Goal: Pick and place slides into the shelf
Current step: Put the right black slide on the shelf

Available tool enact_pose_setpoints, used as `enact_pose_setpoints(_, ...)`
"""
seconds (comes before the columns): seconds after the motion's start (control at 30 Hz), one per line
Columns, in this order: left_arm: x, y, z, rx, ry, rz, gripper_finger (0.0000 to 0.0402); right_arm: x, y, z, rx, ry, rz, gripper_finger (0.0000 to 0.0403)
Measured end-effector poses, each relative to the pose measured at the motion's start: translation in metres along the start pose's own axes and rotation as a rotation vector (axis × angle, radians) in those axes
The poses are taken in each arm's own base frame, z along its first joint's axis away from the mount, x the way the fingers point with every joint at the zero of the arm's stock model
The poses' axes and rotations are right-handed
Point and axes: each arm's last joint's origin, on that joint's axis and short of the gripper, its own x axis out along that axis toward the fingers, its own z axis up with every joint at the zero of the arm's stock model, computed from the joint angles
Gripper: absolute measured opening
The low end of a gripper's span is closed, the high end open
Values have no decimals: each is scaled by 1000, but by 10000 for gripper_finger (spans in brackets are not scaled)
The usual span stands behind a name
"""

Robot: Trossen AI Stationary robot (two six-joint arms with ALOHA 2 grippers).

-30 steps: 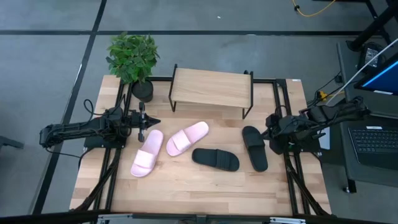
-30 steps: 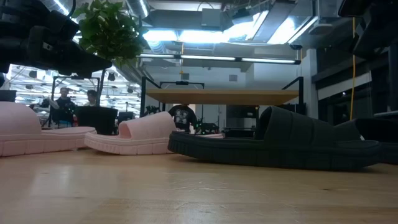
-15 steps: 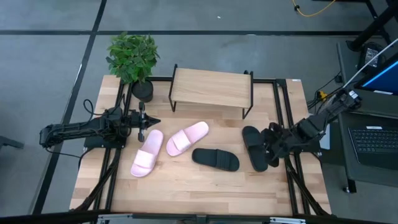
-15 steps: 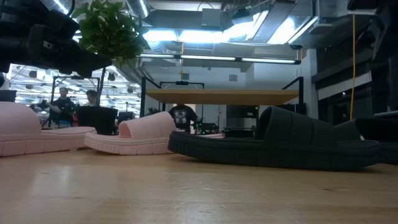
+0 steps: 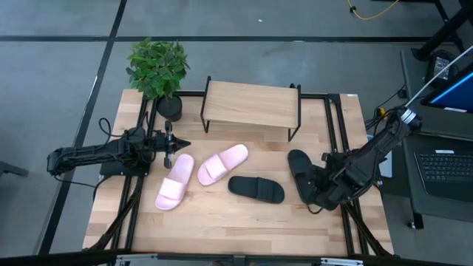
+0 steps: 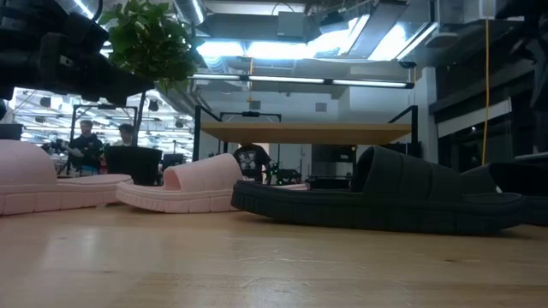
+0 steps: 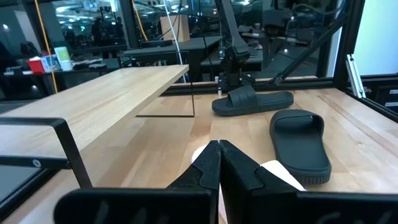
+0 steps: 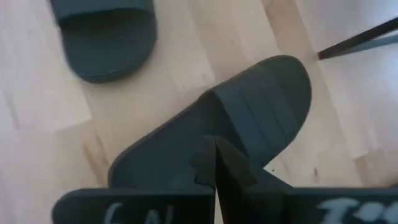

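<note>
In the high view two light pink slides and two black slides lie flat on their soles on the tabletop, near the shelf. My right gripper hangs, shut, above the heel end of the right-hand black slide, pointing down; I see no touch. My left gripper waits, shut, just beyond the heel end of the left pink slide. In the left wrist view the left gripper has the shelf's plank to its left.
A potted plant stands at the table's far left corner beside the shelf. Black frame rails run along both table sides. A laptop sits off the right edge. Bare wood lies near the front edge. People show in the room behind.
My right arm has swung slightly toward the near edge, tipping its gripper downward until it hangs over the right black slide's heel end. The slides have not moved.
</note>
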Motion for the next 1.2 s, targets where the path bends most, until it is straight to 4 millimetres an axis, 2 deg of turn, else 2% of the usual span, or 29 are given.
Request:
enact_pose_setpoints(0.13, 0, 0, 0, 2, 0, 0, 0, 7, 3, -1, -19, -10, -75, 0)
enact_pose_setpoints(0.33, 0, 0, 1, 3, -9, 1, 0, 12, -2, -1, -59, 3, -186, 11)
enact_pose_setpoints(0.6, 0, 0, 1, 8, -14, 1, 0, 14, -4, 3, -65, 21, -195, 33)
enact_pose_setpoints(0.8, 0, 0, 1, 55, -15, 2, 0, 15, -2, 4, -146, 27, -169, 60)
enact_pose_setpoints(1.03, 0, 0, 1, 56, -15, 1, 0, 15, -2, 4, -150, 27, -169, 99)
enact_pose_setpoints(1.2, 0, 0, 1, 56, -14, 2, 0, 15, 2, 5, -130, 27, -119, 107)
